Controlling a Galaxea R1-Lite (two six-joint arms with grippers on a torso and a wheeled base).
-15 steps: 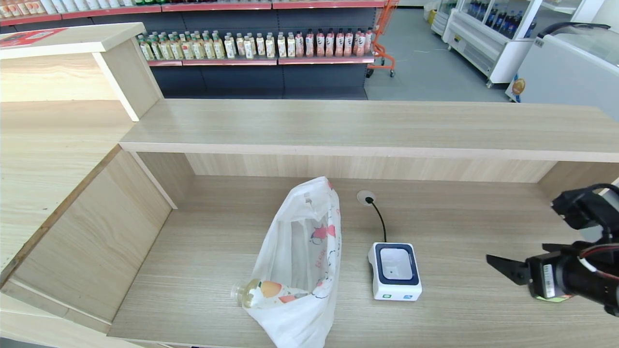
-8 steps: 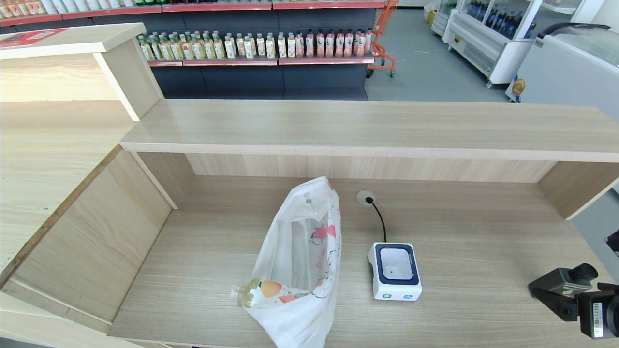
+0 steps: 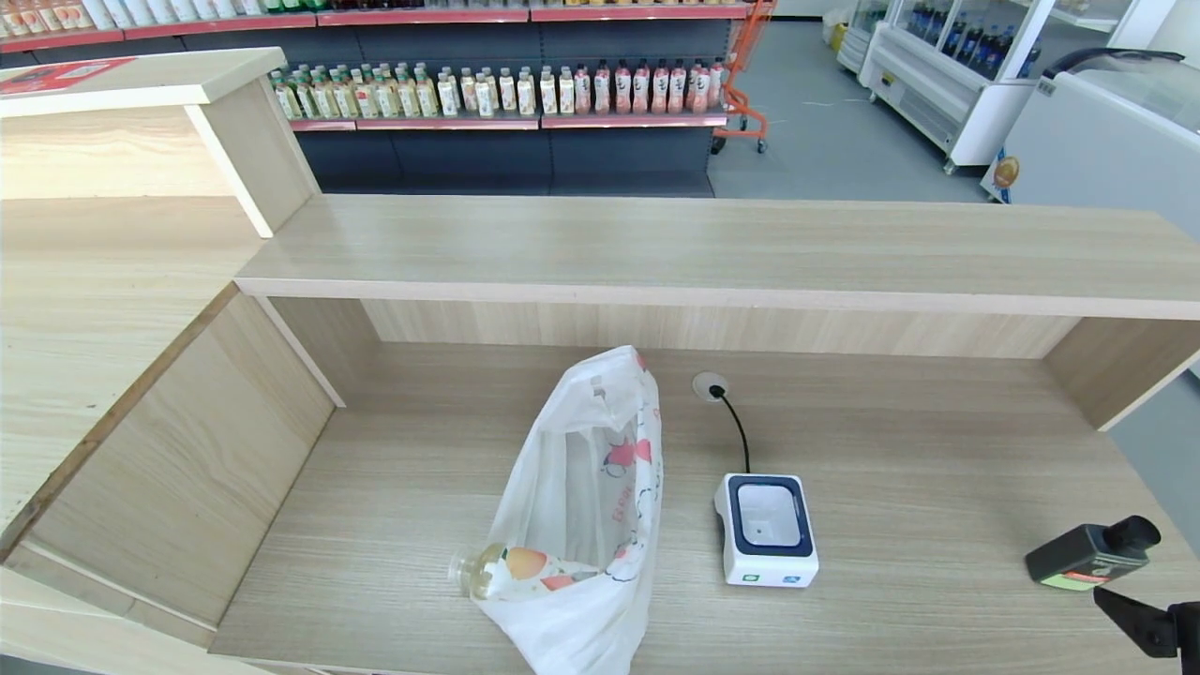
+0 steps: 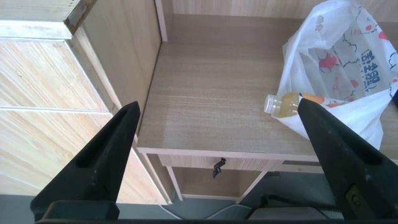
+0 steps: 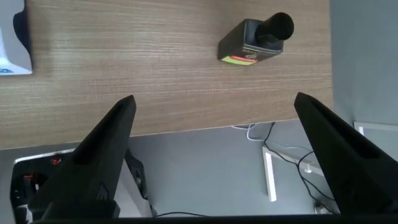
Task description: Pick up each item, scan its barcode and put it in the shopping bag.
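A white shopping bag [image 3: 577, 511] with a red print lies on the wooden counter [image 3: 900, 469]. A clear bottle of yellow drink [image 3: 502, 567] lies in its mouth with the cap end sticking out. Right of the bag sits the white barcode scanner [image 3: 767, 528]. A dark flat item with a black cap [image 3: 1090, 555] lies near the counter's right end. My right gripper [image 5: 217, 162] is open and empty, held past the counter's near edge, apart from the dark item [image 5: 256, 40]. My left gripper [image 4: 217, 162] is open and empty, off the near left corner, with the bag [image 4: 348, 56] and bottle [image 4: 289, 104] beyond it.
The scanner's black cable [image 3: 736, 427] runs back to a hole in the counter. A raised wooden ledge [image 3: 712, 248] spans the back and a side wall [image 3: 178, 469] closes the left. Bare counter lies between the scanner and the dark item.
My right gripper has drawn back from above the dark item toward the near right corner. The dark item now lies by itself on the counter. The bag, bottle and scanner stayed put.
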